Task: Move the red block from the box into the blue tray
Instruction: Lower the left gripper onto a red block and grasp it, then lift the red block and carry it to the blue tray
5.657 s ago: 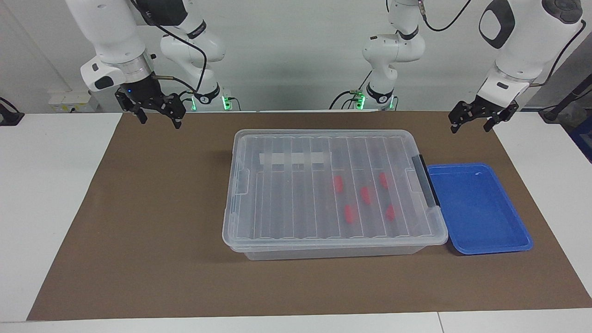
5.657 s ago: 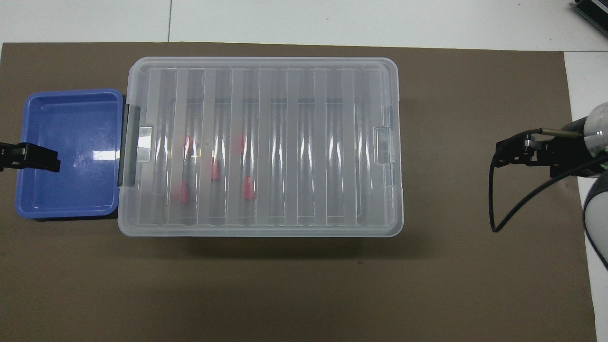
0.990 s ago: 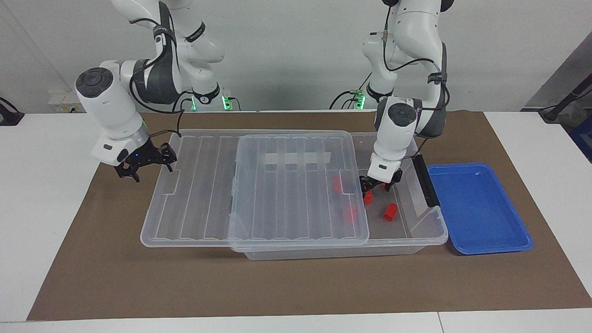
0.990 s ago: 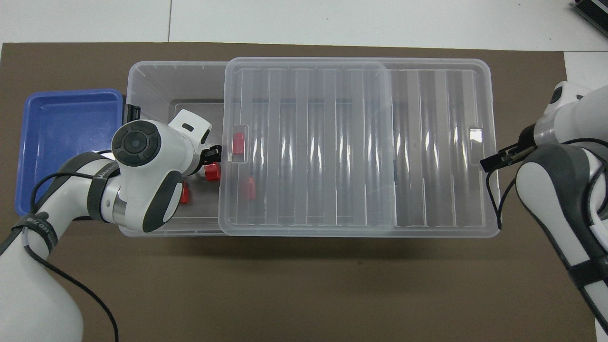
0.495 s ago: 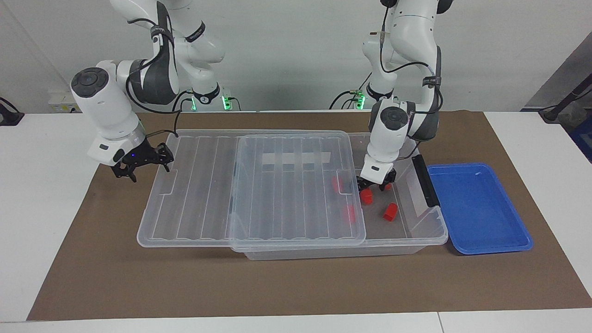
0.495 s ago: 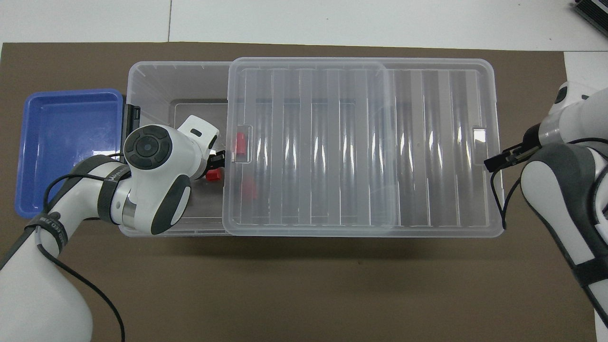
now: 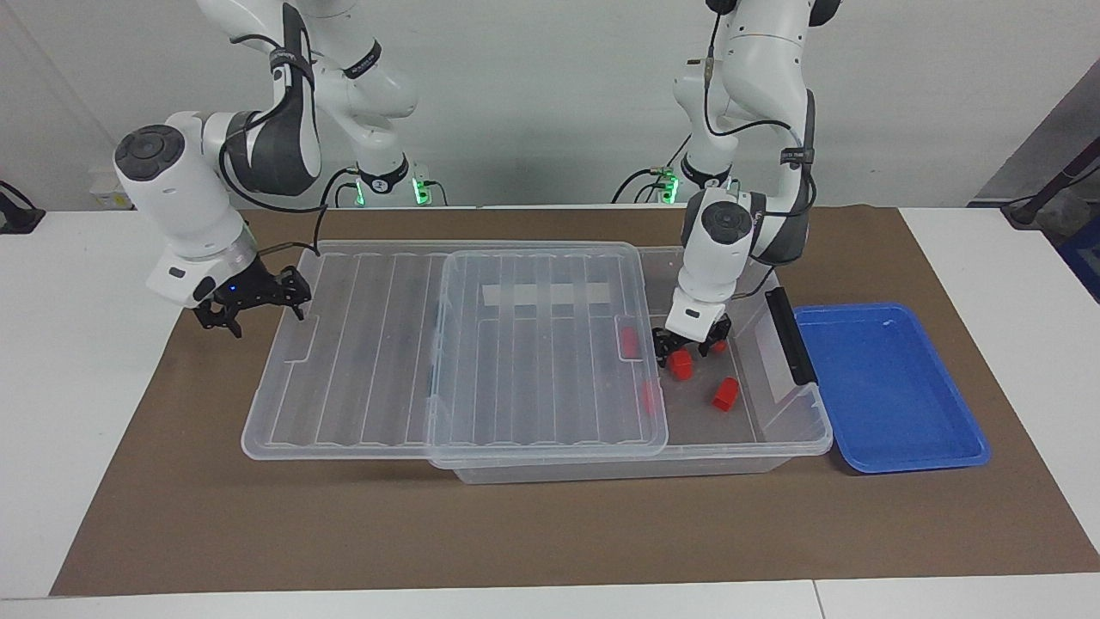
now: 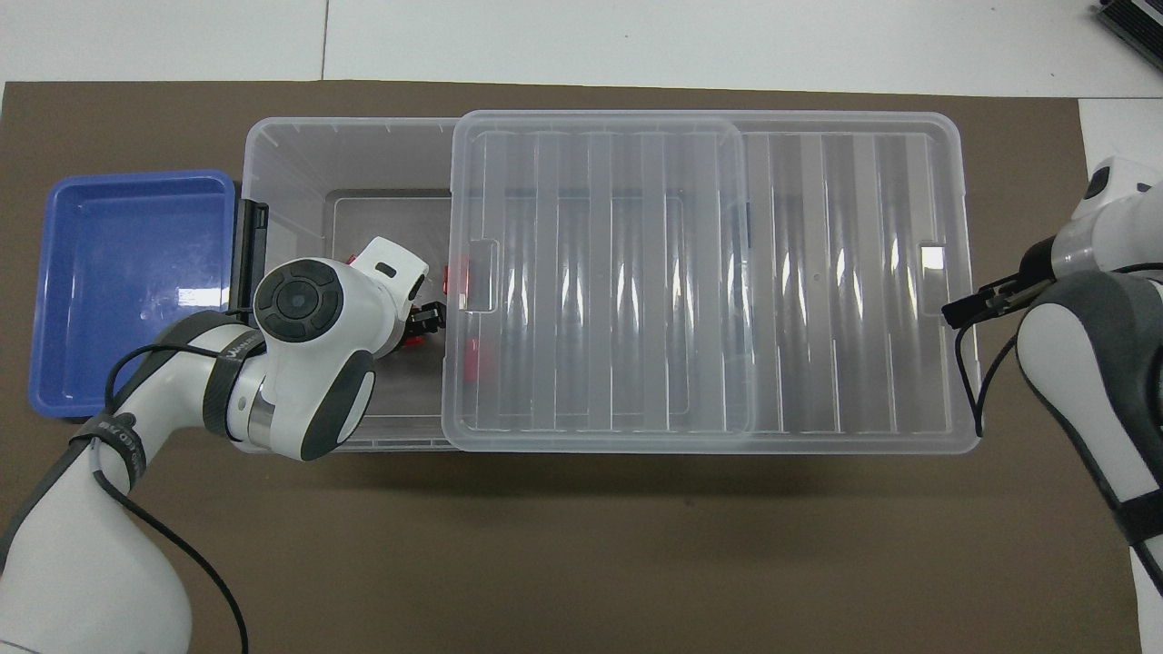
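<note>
left gripper (image 7: 685,351) hangs inside the large clear plastic box (image 7: 778,434), jaws straddling the small bright red plastic block (image 7: 681,365) directly beneath, at the box's end toward the shallow blue plastic tray (image 7: 889,387); can't tell if they grip it yet, block's long axis unclear. left arm is much nearer. right gripper (image 7: 249,301) sits at the edge of the ribbed clear lid (image 7: 447,344), jaws unclear. versus a second ago, the lid has slid further toward the right arm's end.

Left gripper (image 7: 685,351) reaches a red block (image 7: 681,366) inside the box (image 7: 778,430).
</note>
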`<state>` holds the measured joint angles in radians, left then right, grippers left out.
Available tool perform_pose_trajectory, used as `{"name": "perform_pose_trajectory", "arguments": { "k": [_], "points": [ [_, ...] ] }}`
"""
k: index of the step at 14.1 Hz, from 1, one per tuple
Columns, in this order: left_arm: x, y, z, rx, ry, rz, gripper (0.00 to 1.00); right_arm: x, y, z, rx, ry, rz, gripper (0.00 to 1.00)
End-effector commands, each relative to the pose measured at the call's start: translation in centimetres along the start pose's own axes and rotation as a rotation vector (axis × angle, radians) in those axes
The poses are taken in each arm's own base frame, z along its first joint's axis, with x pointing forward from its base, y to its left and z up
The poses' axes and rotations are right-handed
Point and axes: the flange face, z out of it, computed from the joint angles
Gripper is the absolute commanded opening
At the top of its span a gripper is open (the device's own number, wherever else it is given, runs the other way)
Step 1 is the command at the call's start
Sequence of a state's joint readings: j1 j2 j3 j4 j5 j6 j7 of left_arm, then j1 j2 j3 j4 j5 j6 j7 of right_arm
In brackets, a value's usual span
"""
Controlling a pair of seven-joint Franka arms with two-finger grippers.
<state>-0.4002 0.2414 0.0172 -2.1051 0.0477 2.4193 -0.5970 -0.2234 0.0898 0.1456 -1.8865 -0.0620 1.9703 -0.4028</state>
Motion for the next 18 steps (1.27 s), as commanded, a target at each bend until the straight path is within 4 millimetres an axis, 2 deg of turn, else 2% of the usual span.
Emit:
{"name": "perform_pose_trajectory", "arguments": {
  "k": [1, 3, 4, 5, 7, 9, 11, 13, 14, 15, 16, 18],
  "points": [
    [-0.4, 0.0, 0.2, 0.003, 0.017, -0.005, 0.46, -0.6, 0.3, -0.2, -0.013, 0.002, -0.023, 1.00],
    [-0.3, 0.0, 0.1, 0.003, 0.018, -0.005, 0.21, -0.6, -0.2, -1.0, -0.016, 0.006, -0.014, 1.00],
    [-0.1, -0.1, -0.1, 0.003, 0.018, -0.006, 0.12, -0.7, -0.6, -2.0, -0.025, 0.021, 0.019, 1.00],
    [0.1, -0.1, -0.1, 0.004, 0.018, -0.006, 0.07, -0.8, -1.0, -2.4, -0.021, 0.021, 0.069, 1.00],
    [1.1, -0.1, -1.1, 0.010, 0.015, -0.012, 0.06, -0.8, -2.6, -3.7, -0.017, 0.027, 0.187, 1.00],
    [2.7, 0.0, -3.6, 0.028, -0.003, -0.022, 0.06, -1.1, -3.6, -5.4, -0.017, 0.041, 0.296, 1.00],
    [4.6, -0.5, -7.5, 0.054, -0.033, -0.045, 0.06, -1.1, -4.9, -7.3, -0.020, 0.049, 0.369, 1.00],
    [6.6, -1.4, -12.5, 0.084, -0.069, -0.054, 0.06, -0.5, -6.5, -10.3, -0.017, 0.049, 0.431, 1.00],
    [7.5, -2.2, -14.6, 0.091, -0.082, -0.040, 0.06, -0.3, -6.8, -11.5, -0.016, 0.048, 0.465, 1.00],
    [8.5, -3.9, -16.2, 0.095, -0.096, -0.013, 0.06, -0.2, -7.3, -12.7, -0.016, 0.054, 0.488, 1.00],
    [9.2, -5.6, -17.1, 0.097, -0.110, 0.021, 0.06, -0.1, -7.6, -13.8, -0.015, 0.059, 0.498, 1.00],
    [10.9, -10.2, -18.0, 0.089, -0.116, 0.094, 0.06, 0.1, -8.2, -16.2, -0.010, 0.054, 0.514, 1.00]
  ]
}}
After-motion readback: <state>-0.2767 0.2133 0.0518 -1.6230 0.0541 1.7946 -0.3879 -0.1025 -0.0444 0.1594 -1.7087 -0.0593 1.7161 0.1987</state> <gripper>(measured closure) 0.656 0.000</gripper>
